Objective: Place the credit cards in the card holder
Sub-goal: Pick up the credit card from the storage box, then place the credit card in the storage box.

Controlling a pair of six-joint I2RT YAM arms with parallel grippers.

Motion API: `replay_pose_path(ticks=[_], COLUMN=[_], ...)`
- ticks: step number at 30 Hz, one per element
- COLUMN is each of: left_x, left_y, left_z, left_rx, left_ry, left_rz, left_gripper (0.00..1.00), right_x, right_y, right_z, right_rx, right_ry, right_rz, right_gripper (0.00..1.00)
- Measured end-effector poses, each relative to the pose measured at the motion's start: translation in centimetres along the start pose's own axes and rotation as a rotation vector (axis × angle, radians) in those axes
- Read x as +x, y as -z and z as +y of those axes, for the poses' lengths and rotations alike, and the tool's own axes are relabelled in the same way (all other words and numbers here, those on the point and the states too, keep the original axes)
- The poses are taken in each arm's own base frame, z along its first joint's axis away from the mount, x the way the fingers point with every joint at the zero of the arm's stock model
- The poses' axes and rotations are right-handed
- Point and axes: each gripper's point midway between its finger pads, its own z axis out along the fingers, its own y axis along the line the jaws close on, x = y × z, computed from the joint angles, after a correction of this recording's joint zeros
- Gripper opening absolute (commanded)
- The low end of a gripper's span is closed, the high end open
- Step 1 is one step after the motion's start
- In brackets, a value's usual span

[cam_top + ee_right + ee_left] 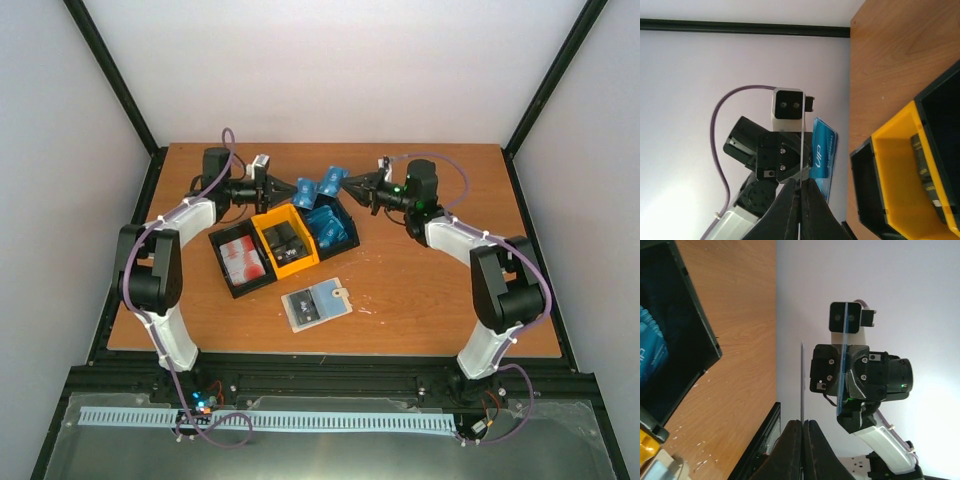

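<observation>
The card holder (pixel 315 303) lies open on the table (pixel 430 300), pockets up, just near of the tray (pixel 298 270) and well apart from both arms. From above I cannot tell whether any of its pockets has a card in it, so I judge the task to be at an early or middle stage. No card is at the holder now.

Two cards are in the air over the far side of the tray. The left tool (pixel 288 189) is clamped on one blue card (pixel 303 192), and the right tool (pixel 352 186) is clamped on a second blue card (pixel 330 182). The two tools point at each other with the cards close together between them; whether the cards touch is unclear. In each wrist view the arm's own card shows edge-on, pinched between the closed fingers.

What is left, as I judge it, is to carry these cards near to the holder and slide them into its pockets, then do the same with the rest.

The tray has three compartments. The left black one holds the red-and-white cards (pixel 243 260), the yellow middle one holds the black cards (pixel 283 238), and the right black one holds the blue stack (pixel 332 228).
</observation>
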Motion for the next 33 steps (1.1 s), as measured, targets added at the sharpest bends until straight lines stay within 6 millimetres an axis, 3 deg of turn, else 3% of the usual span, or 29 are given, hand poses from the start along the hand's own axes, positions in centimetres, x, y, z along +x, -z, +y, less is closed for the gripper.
replay_pose_path(ticks=[5, 13, 25, 30, 33], left_x=[-0.3, -1.2, 1.0, 1.8, 1.6], left_y=[-0.3, -1.3, -7.5, -7.4, -7.4], left_z=[1.5, 5.0, 9.7, 10.8, 10.5], left_rx=[-0.015, -0.177, -0.397, -0.454, -0.454], left_ry=[-0.003, -0.093, -0.206, -0.218, -0.230], left_rz=[0.005, -0.035, 0.093, 0.113, 0.109], left_gripper=[0.01, 0.01, 0.06, 0.41, 0.51], right_x=[-0.2, -1.9, 0.6, 1.4, 1.5], right_y=[0.2, 2.9, 5.1, 5.7, 5.8], right_z=[-1.7, -6.9, -7.6, -8.1, -8.1], right_rx=[0.054, 0.267, 0.359, 0.380, 0.382], right_ry=[0.010, 0.049, 0.136, 0.132, 0.139], right_rz=[-0.004, -0.068, -0.020, -0.010, -0.006], right_gripper=[0.03, 0.03, 0.03, 0.03, 0.03])
